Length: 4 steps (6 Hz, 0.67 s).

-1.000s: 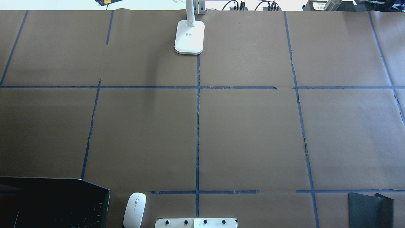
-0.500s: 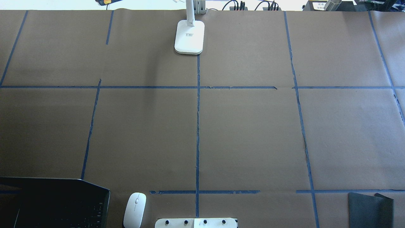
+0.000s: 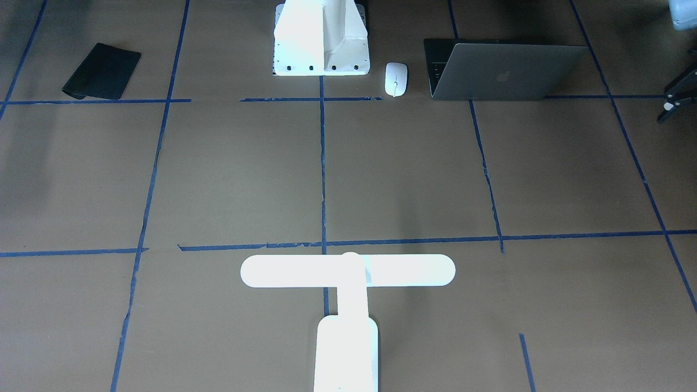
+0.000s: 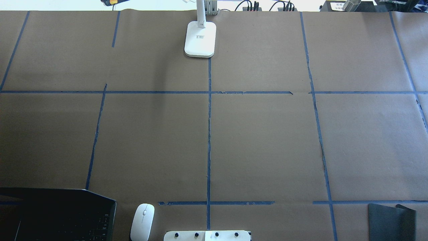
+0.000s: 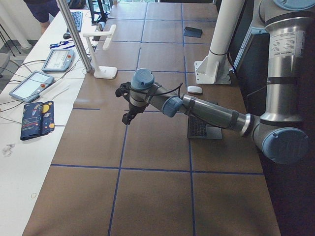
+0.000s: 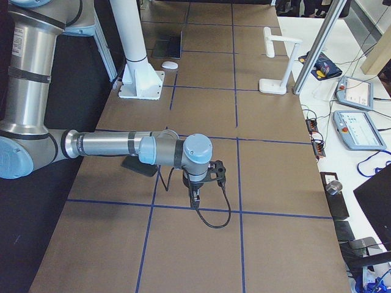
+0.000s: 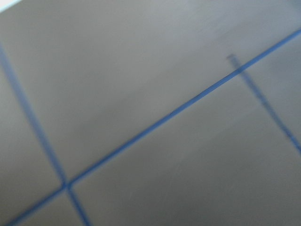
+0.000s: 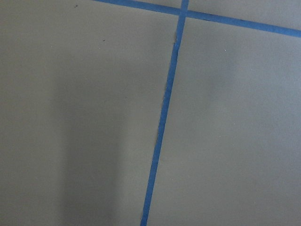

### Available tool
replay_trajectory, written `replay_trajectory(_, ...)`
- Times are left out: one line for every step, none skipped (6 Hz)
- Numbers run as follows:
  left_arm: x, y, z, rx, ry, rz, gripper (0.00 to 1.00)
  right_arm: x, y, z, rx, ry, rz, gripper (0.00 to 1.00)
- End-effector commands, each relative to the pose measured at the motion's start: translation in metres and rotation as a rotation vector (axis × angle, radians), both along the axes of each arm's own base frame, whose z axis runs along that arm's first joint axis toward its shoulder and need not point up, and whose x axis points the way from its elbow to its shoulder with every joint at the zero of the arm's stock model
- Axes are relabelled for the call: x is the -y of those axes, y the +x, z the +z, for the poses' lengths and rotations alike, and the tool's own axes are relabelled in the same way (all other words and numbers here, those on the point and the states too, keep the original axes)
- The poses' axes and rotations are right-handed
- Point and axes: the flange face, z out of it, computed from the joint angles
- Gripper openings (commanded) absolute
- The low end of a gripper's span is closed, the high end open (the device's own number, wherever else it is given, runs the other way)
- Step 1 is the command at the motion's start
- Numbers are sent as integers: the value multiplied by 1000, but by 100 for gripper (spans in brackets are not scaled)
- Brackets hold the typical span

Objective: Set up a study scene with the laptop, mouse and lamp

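From the front, the laptop [image 3: 506, 76] stands open, its smooth matt-grey metal lid and faint apple mark turned to the camera. The glossy white oval mouse [image 3: 396, 79] lies just beside it, between it and the bolted white pedestal [image 3: 321, 49]. A flat black pad [image 3: 102, 71] lies on the pedestal's other side. The lamp [image 3: 348, 272], a round-ended bar on a neck, stands well apart at the operators' edge. Matt brown paper [image 3: 218, 174] covers the table, ruled into squares by blue tape [image 3: 322, 163], torn in places. From overhead, the lamp's rounded rectangular base sits on the centre tape line, and the laptop's black keys show in the near left corner. In the left side view the left claw [image 5: 127, 117] hangs above bare paper, pointing down. Whether its fingers are apart or together I cannot tell. The laptop lies behind it under the forearm, the mouse farther back by the pedestal, and the lamp well beyond it near a white bench [image 5: 29, 98] with tablets and cables. In the right side view the right claw [image 6: 194, 201] hangs high above the paper, a black cable looping beside it; its state I cannot tell either. The pad lies behind it beneath the forearm, and the lamp, mouse and laptop are far beyond. Each wrist view shows only paper and crossing tape beneath its claw, the left one blurred.
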Motion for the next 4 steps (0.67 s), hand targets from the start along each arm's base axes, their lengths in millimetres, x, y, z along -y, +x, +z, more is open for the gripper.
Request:
replay_trajectory(-27, 59, -44, -139, 115, 187, 100, 0, 0, 0, 0, 0, 0, 100)
replay_trajectory(-61, 79, -64, -166, 182, 271, 100, 0, 0, 0, 0, 0, 0, 100)
replay_trajectory(-107, 104, -79, -188, 224, 384, 100, 0, 0, 0, 0, 0, 0, 100)
replay_trajectory(-149, 113, -89, -209, 314, 487, 100, 0, 0, 1, -1, -1, -1, 100)
